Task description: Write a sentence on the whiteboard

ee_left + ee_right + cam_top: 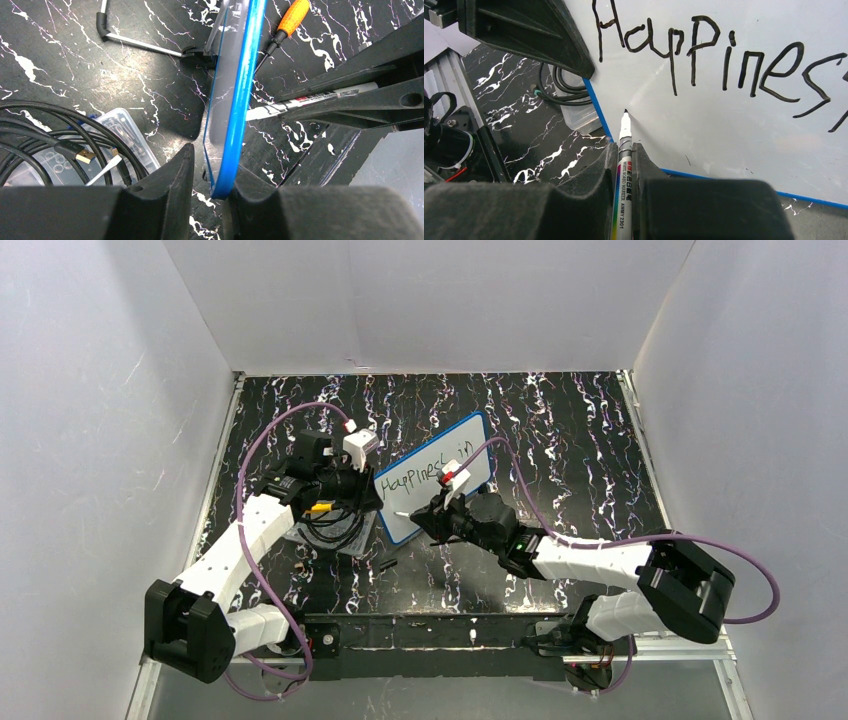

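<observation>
The whiteboard (437,502), white with a blue rim (240,100), lies slanted at the table's middle. On it is the sentence (425,475), black marker words (704,55) reading "Happiness" and "in". My left gripper (368,490) straddles the board's left edge. In the left wrist view its jaws (212,170) stand narrowly open: one finger touches the rim, and a small gap shows at the other. My right gripper (624,150) is shut on a whiteboard marker (624,145). The marker's tip (625,112) rests at the board's surface below the "H".
A clear plastic tray (120,130) with coiled black cable (40,130) sits just left of the board, under my left arm (260,525). An orange-handled tool (295,15) and the bent metal rod of the board's stand lie beyond the board. Small black bits (385,565) lie near its front corner.
</observation>
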You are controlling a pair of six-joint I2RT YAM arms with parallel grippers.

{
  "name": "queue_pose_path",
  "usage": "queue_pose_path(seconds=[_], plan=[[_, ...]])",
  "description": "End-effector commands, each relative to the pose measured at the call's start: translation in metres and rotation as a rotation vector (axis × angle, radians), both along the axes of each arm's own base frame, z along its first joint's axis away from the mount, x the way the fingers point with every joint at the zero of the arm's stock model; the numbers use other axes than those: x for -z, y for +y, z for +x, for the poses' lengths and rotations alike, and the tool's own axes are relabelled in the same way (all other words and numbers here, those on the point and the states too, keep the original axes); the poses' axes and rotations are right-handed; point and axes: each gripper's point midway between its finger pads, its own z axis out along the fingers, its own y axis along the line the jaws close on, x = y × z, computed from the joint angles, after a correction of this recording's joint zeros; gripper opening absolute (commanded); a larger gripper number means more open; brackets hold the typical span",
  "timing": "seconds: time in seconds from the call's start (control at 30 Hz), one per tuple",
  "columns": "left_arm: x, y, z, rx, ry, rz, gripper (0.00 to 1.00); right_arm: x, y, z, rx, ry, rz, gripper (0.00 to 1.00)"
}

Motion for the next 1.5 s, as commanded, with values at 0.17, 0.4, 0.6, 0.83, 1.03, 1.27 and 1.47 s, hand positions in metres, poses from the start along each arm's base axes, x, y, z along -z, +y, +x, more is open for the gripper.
queue_pose_path(seconds=[0.17, 0.4, 0.6, 0.83, 1.03, 1.27, 1.47], plan=[[-0.011, -0.005, 0.000, 0.034, -0.035, -0.014, 0.07, -0.015, 0.006, 0.011, 0.034, -0.055, 0.025, 0.01], [-0.014, -0.006, -0.002, 0.040, -0.045, -0.019, 0.00, 0.004, 0.004, 0.008, 0.027, -0.020, -0.027, 0.01], [-0.016, -0.006, -0.001, 0.039, -0.054, -0.023, 0.00, 0.023, -0.002, 0.000, 0.018, 0.024, -0.060, 0.01], [-0.016, -0.006, -0.001, 0.037, -0.055, -0.022, 0.00, 0.019, -0.004, -0.002, 0.017, 0.017, -0.054, 0.01], [-0.016, -0.006, -0.001, 0.036, -0.054, -0.020, 0.00, -0.005, -0.006, -0.005, 0.008, -0.016, 0.012, 0.01], [-0.016, -0.006, -0.001, 0.037, -0.056, -0.020, 0.00, -0.010, -0.014, 0.003, 0.070, -0.038, 0.021, 0.01], [-0.017, -0.007, -0.002, 0.042, -0.055, -0.024, 0.00, -0.006, -0.014, 0.009, 0.094, -0.047, 0.000, 0.01]])
